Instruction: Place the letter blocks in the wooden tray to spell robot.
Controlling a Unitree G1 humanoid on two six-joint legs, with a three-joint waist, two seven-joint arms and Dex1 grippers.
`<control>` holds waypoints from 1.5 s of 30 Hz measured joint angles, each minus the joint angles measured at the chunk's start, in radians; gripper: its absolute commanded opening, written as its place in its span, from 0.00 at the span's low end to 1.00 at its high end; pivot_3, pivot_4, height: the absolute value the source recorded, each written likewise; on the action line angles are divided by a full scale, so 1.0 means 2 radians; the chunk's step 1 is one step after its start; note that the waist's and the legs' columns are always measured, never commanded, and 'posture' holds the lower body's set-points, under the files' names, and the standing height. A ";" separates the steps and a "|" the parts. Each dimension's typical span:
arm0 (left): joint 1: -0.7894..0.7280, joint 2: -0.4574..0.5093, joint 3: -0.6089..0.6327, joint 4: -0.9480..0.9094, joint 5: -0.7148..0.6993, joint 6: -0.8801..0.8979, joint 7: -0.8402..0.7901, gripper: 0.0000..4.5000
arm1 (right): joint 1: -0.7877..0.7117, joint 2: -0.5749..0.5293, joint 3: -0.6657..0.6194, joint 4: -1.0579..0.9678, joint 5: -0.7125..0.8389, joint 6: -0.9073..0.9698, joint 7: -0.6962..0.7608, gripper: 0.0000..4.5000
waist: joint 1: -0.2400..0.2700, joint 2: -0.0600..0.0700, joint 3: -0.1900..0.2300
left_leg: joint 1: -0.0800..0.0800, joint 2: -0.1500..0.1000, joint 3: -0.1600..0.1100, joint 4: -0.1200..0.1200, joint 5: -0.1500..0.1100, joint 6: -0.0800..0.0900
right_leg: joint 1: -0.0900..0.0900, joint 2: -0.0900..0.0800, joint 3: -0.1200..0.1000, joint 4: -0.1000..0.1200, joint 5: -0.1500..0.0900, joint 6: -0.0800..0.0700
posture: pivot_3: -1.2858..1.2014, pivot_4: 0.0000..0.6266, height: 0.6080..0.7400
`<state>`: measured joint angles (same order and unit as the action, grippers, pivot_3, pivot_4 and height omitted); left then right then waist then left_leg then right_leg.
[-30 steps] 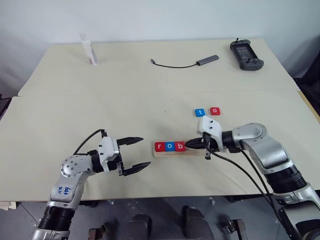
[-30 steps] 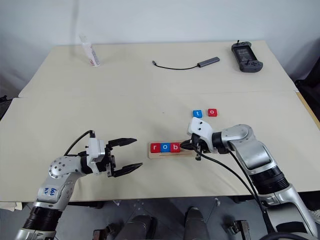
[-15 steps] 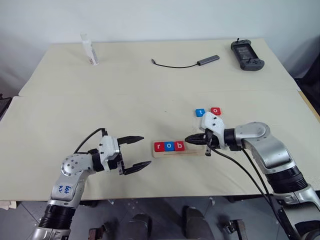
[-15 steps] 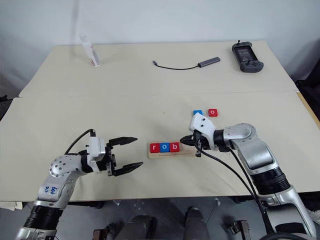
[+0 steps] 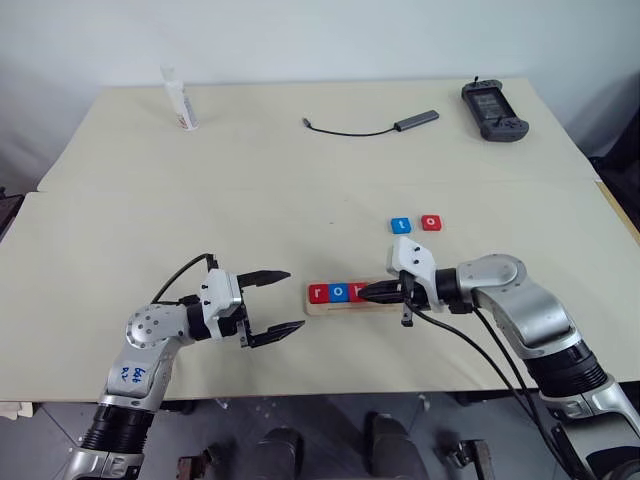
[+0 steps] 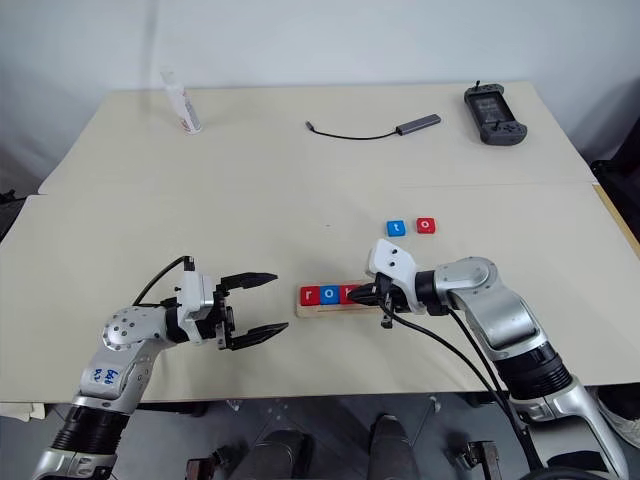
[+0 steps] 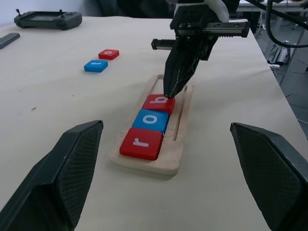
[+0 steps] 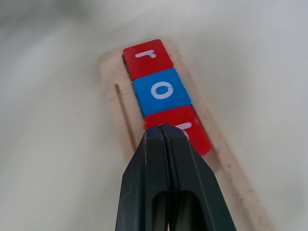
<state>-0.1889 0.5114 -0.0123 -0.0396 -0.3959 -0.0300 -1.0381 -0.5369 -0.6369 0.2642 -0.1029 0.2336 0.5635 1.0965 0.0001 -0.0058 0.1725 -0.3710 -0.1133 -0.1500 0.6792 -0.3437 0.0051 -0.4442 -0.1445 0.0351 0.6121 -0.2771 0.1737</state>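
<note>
In the left eye view, the right end effector [image 5: 366,292] has its two fingers pressed together with nothing between them, and its tip sits over the red "b" block in the wooden tray [image 5: 385,304]. The tray lies near the front edge of the worktop [image 5: 300,190], about the middle. The left end effector [image 5: 285,300] is wide open and empty, level, pointing toward the tray's left end but apart from it. The blue "t" block [image 5: 401,225] and the red "o" block [image 5: 431,222] lie side by side on the worktop, behind the tray.

In the left wrist view, the tray holds a row: the red "r" block [image 7: 141,143], the blue "o" block [image 7: 150,120], then the red "b" block [image 7: 158,102]. The closed right tip comes down from above and meets the "b" block.

In the right wrist view, the shut fingers [image 8: 156,178] cover part of the "b" block; beyond it in the tray are the blue "o" and red "r" blocks.
</note>
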 measured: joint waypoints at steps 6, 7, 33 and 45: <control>0.000 0.000 0.000 0.000 0.001 0.000 0.001 1.00 | 0.001 0.002 0.000 0.004 0.001 -0.002 -0.001 0.01 | 0.000 0.000 0.000 | 0.000 0.000 0.000 0.000 0.000 0.000 | 0.000 0.000 0.000 0.000 0.000 0.000 | 0.52 0.24 1.00; 0.000 -0.001 0.000 0.001 0.001 -0.001 0.000 1.00 | 0.003 0.000 -0.004 0.004 0.002 -0.001 -0.001 0.01 | 0.000 0.000 0.000 | 0.000 0.000 0.000 0.000 0.000 0.000 | 0.000 0.000 0.000 0.000 0.000 0.000 | 0.52 0.24 1.00; -0.008 -0.003 0.000 0.008 0.001 -0.003 -0.001 1.00 | 0.026 -0.013 -0.018 -0.031 0.032 0.001 0.011 0.01 | 0.000 0.000 0.000 | 0.000 0.000 0.000 0.000 0.000 0.000 | 0.000 0.000 0.000 0.000 0.000 0.000 | 0.52 0.24 1.00; -0.009 -0.006 0.000 0.010 0.002 -0.008 -0.001 1.00 | 0.022 0.004 0.001 -0.002 0.006 -0.004 -0.016 0.01 | 0.000 0.000 0.000 | 0.000 0.000 0.000 0.000 0.000 0.000 | 0.000 0.000 0.000 0.000 0.000 0.000 | 0.52 0.24 1.00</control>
<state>-0.2072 0.5002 -0.0122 -0.0193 -0.3918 -0.0450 -1.0405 -0.4921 -0.6292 0.2672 -0.1067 0.2450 0.5553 1.0653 0.0004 -0.0058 0.1725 -0.3709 -0.1128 -0.1499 0.6791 -0.3438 0.0049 -0.4441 -0.1439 0.0351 0.6119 -0.2771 0.1737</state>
